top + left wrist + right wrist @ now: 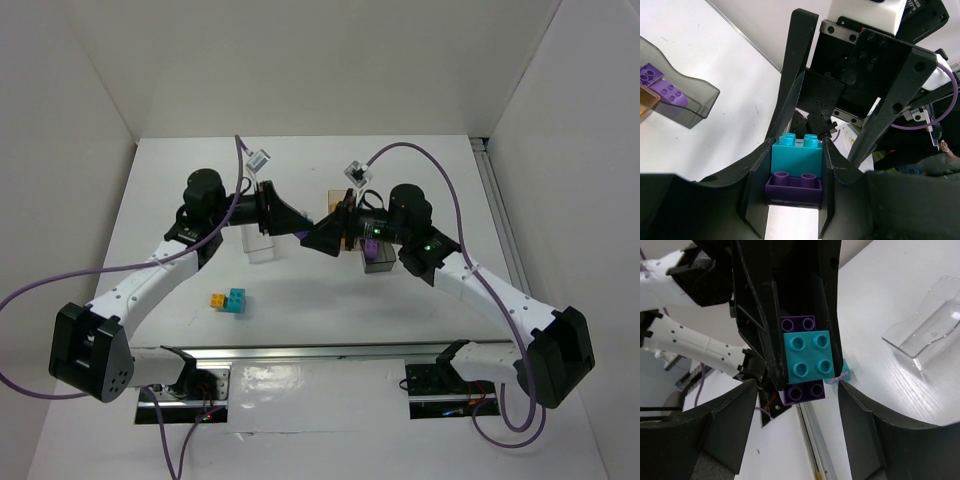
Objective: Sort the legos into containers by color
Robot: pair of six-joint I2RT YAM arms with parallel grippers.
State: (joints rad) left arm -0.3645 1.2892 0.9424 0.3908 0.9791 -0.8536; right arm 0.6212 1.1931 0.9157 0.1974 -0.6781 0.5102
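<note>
I've got the left fingers [754, 192] clamped on a teal-on-purple clump [796, 157] above the surface [400, 300], presumably so the right fingers [722, 427], spread wide and facing it, can split the colours. My own left fingers cover its sides, leaving little to grab. The smoky bin [697, 97] holding purple bricks sits nearby, and a yellow-teal clump [230, 300] lies well apart.

Bright, even light comes from overhead and shadows are soft. Glare streaks the rail [300, 352] and the table [920, 390]. Wrist views blur up close and bow at the edges.
</note>
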